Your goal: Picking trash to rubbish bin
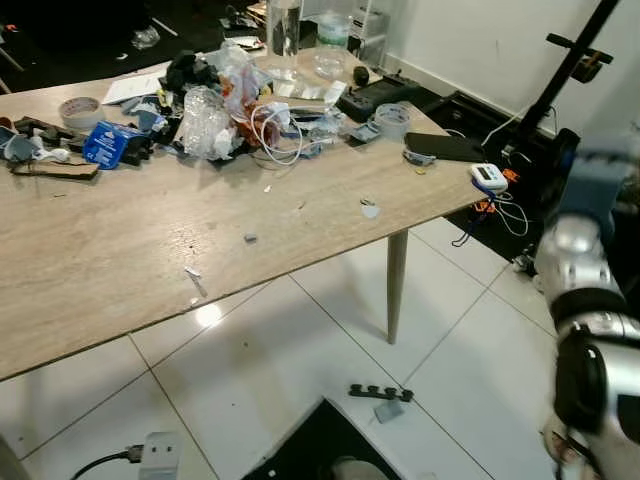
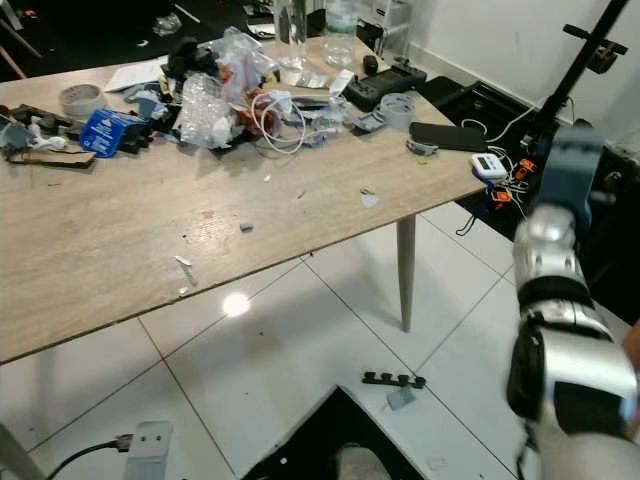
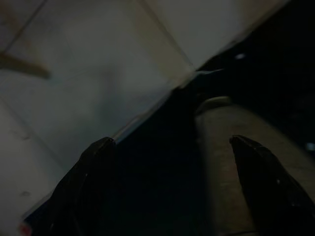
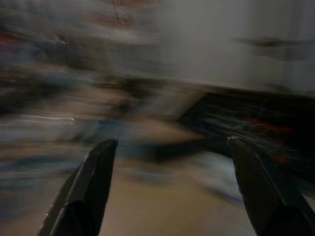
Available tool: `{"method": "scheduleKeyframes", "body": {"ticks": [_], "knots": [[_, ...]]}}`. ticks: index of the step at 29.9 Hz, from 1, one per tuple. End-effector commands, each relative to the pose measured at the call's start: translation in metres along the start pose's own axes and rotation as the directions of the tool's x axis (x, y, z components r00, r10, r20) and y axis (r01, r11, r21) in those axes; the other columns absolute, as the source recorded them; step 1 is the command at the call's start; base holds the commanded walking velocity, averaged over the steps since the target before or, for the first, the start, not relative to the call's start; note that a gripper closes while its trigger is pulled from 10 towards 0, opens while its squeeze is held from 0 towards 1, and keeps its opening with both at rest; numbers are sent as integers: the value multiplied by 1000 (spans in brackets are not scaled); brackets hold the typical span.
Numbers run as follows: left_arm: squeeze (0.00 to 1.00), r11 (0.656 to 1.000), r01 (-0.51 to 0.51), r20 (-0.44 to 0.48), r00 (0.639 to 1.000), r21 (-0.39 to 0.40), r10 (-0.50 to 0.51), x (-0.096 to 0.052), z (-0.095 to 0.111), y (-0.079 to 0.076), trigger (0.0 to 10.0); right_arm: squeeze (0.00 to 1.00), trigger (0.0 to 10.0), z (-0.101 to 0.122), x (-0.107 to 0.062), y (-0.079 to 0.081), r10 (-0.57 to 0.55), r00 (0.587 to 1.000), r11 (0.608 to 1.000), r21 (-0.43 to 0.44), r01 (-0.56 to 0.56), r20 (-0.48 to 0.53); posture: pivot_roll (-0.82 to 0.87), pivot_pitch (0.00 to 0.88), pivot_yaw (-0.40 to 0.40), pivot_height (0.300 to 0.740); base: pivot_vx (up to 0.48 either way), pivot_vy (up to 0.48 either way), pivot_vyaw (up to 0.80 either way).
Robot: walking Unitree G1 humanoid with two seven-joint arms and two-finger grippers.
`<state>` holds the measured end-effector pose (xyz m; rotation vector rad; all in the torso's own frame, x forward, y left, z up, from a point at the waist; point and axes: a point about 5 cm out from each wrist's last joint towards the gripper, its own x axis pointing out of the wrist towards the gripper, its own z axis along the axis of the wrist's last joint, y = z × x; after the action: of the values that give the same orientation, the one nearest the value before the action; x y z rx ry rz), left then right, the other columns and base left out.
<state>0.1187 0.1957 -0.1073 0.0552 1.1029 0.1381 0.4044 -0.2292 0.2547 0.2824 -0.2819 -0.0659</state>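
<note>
Right gripper (image 4: 167, 189) spread wide, blurred, raised beside the table (image 1: 120, 260); left gripper (image 3: 170, 189) released too, hanging low over floor.

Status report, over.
Right gripper open, raised beside the table. Left gripper open, hanging idle. Trash pile untouched at the table's far side, cable tangled in it.

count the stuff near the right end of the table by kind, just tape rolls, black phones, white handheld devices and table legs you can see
tape roll: 1 (clear tape roll)
black phone: 1
white handheld device: 1
table leg: 1
total: 4
</note>
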Motion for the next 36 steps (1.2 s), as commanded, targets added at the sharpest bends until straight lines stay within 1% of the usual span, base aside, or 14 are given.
{"method": "scheduleKeyframes", "body": {"ticks": [1,3,4,5,6,8,10,14,29,32,33,34,35,36], "knots": [[0,1000,21,-76,997,-12,-21,-4,-21,-5,10000,0,10000,9,1,14,162,985,978,120,-169,62,-21,111,-47,740,0,0,0],[0,999,33,-72,997,-13,-34,-4,-21,-5,10000,0,10000,14,-6,52,431,895,881,160,-445,114,-16,104,-49,740,0,0,0],[0,999,33,-72,997,-13,-34,-4,-21,-5,10000,0,10000,14,-6,52,431,895,881,160,-445,114,-16,104,-49,740,0,0,0],[0,999,38,-71,997,-9,-39,-4,-21,-5,10000,0,10000,11,-11,67,534,839,828,137,-544,106,-16,104,-49,740,240,0,0],[0,999,38,-71,997,-9,-39,-4,-21,-5,10000,0,10000,11,-11,67,534,839,828,137,-544,106,-16,104,-49,740,240,0,0],[0,999,44,-69,997,-1,-44,-4,-20,-5,10000,0,10000,-5,-21,86,662,747,741,99,-664,51,-15,99,-50,740,332,0,0],[0,999,44,-69,997,-1,-44,-4,-20,-5,10000,0,10000,-5,-21,86,662,747,741,99,-664,51,-15,99,-50,740,345,0,0],[0,999,50,-69,996,7,-49,-4,-20,-5,10000,0,10000,-28,-25,91,729,684,682,107,-723,-29,-13,97,-50,740,358,0,0],[0,999,53,-68,996,3,-53,-4,-20,-4,10000,0,10000,-60,-42,106,785,590,607,44,-794,-188,-4,106,-38,740,373,0,0],[0,999,49,-72,996,-17,-50,-4,-21,-4,10000,0,10000,-68,-42,103,752,604,621,-23,-783,-265,-4,106,-38,740,0,0,0],[0,999,49,-69,996,-20,-50,-4,-21,-4,10000,0,10000,-75,-40,96,689,644,657,-88,-749,-332,-4,106,-38,740,0,0,0],[0,999,49,-69,996,-20,-50,-4,-21,-4,10000,0,10000,-75,-40,96,689,644,657,-88,-749,-332,-4,106,-38,740,0,0,0],[0,998,52,-68,996,-20,-53,-4,-20,-4,10000,0,10000,-77,-35,88,605,706,707,-159,-689,-369,-5,109,-40,740,0,0,0],[0,998,52,-68,996,-20,-53,-4,-20,-4,10000,0,10000,-77,-35,88,605,706,707,-159,-689,-369,-5,109,-40,740,0,0,0]]}}
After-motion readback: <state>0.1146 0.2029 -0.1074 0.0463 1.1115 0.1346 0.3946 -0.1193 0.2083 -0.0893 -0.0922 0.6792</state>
